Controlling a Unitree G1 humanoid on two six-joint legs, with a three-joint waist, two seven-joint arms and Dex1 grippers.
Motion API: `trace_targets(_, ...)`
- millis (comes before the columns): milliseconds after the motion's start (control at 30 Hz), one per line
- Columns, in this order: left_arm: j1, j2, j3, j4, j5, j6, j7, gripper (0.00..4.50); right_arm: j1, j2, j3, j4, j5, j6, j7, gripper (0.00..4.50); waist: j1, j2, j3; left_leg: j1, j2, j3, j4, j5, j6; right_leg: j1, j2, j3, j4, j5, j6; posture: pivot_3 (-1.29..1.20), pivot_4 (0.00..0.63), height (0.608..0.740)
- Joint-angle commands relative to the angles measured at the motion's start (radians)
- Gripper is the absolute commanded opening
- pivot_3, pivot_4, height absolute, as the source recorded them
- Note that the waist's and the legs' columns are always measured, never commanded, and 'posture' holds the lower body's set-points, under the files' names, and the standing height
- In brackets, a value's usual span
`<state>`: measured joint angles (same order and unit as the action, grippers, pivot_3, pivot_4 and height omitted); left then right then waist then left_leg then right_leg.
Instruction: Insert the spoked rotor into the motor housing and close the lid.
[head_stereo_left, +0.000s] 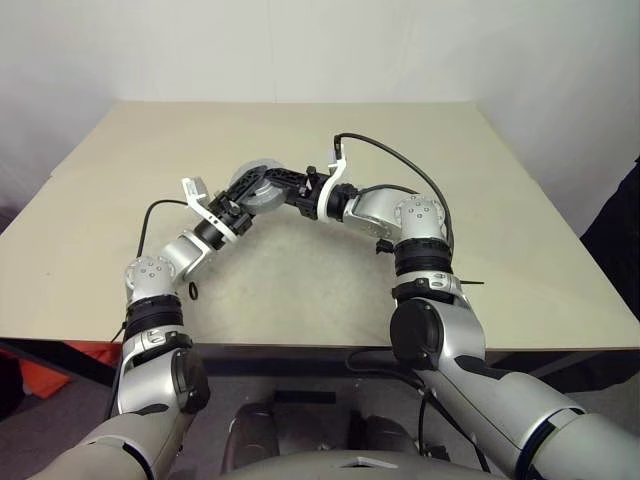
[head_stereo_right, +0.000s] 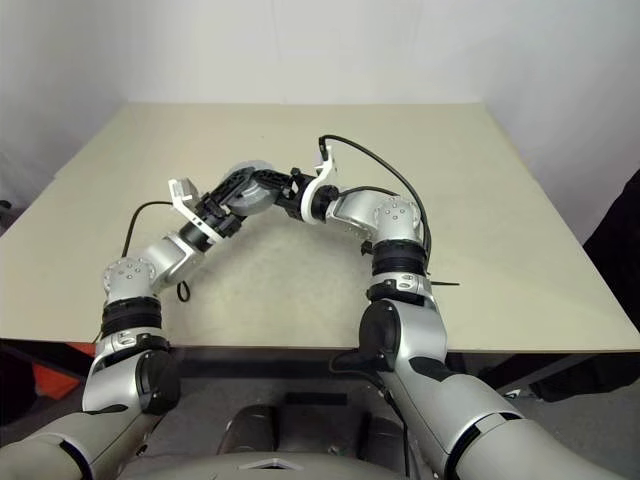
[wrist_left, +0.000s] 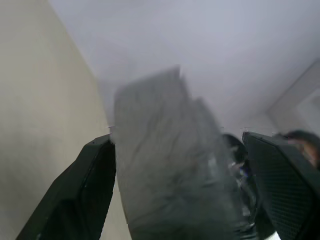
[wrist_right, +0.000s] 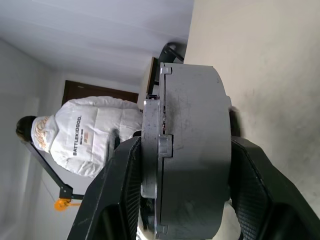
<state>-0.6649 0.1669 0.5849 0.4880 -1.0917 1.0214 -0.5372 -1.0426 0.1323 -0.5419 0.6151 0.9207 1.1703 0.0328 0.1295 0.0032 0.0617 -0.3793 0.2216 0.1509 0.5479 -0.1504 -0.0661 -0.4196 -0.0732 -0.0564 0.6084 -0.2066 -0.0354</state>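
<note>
A beige table (head_stereo_left: 480, 200) stands against white walls, and both arms meet above its middle. The right gripper (wrist_right: 182, 165) holds the motor housing (wrist_right: 192, 150) edge-on, its 2 black fingers (wrist_right: 117, 195) pressed against the opposite faces of the grey round casing. In the right wrist view the lid (wrist_right: 151, 150) sits closed on one face of the casing, its notched edge showing as a thinner layer. The spoked rotor cannot be seen. The left gripper (wrist_left: 185, 185) is just beside the housing, its jaws spread on either side of the casing with a gap showing at one finger; whether the other finger touches the metal I cannot tell. From the head camera the housing (head_stereo_left: 255, 187) hangs above the tabletop between the 2 grippers. In the right wrist view a person in a white padded jacket (wrist_right: 95, 135) stands in the background near a dark door (wrist_right: 95, 92).
</note>
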Motion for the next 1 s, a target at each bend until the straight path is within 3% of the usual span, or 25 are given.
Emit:
trace_targets(33, 0.004, 0.013, 0.002, -0.046, -0.015, -0.014, 0.007, 2.85, -0.005, 0.04, 0.004, -0.067, 0.04, -0.039, 0.018, 2.01, -0.005, 0.0, 0.0, 0.0, 0.0, 0.0, 0.0, 0.0, 0.0, 0.0, 0.0, 0.0, 0.0, 0.0, 0.0, 0.0, 0.0, 0.74)
trace_targets(100, 0.009, 0.018, 0.002, -0.048, -0.02, -0.016, 0.014, 2.49, -0.003, 0.036, 0.008, -0.062, 0.041, -0.051, 0.017, 2.01, -0.005, 0.0, 0.0, 0.0, 0.0, 0.0, 0.0, 0.0, 0.0, 0.0, 0.0, 0.0, 0.0, 0.0, 0.0, 0.0, 0.0, 0.74)
trace_targets(467, 0.013, 0.03, 0.007, -0.032, -0.035, -0.045, 0.04, 2.46, -0.01, 0.026, 0.033, -0.017, 0.023, -0.14, 0.005, 2.01, -0.003, 0.0, 0.0, 0.0, 0.0, -0.001, 0.005, 0.0, 0.0, 0.001, 0.0, 0.0, 0.001, 0.002, 0.001, 0.0, 0.0, 0.74)
trace_targets(633, 0.022, 0.034, -0.032, -0.035, 0.021, -0.117, 0.012, 2.46, -0.006, 0.023, 0.046, -0.015, 0.025, -0.151, 0.005, 2.01, -0.003, 0.0, 0.0, -0.001, 0.0, -0.001, 0.008, 0.0, 0.0, 0.001, 0.0, 0.0, 0.003, 0.002, 0.001, 0.0, 0.0, 0.74)
trace_targets(833, 0.005, 0.043, -0.026, 0.021, 0.014, -0.126, 0.016, 4.46, 0.0, 0.024, 0.053, -0.02, 0.031, -0.157, -0.003, 2.01, -0.004, 0.0, 0.0, 0.0, 0.001, -0.002, 0.013, 0.0, 0.0, 0.002, 0.0, 0.0, 0.007, 0.002, 0.001, 0.0, 0.0, 0.74)
trace_targets(1000, 0.003, 0.045, -0.025, 0.03, 0.021, -0.132, 0.006, 4.46, 0.001, 0.023, 0.058, -0.021, 0.031, -0.16, -0.005, 2.01, -0.004, 0.0, 0.0, 0.0, 0.001, -0.002, 0.015, 0.0, 0.0, 0.002, 0.0, 0.001, 0.01, 0.002, 0.001, 0.0, 0.0, 0.74)
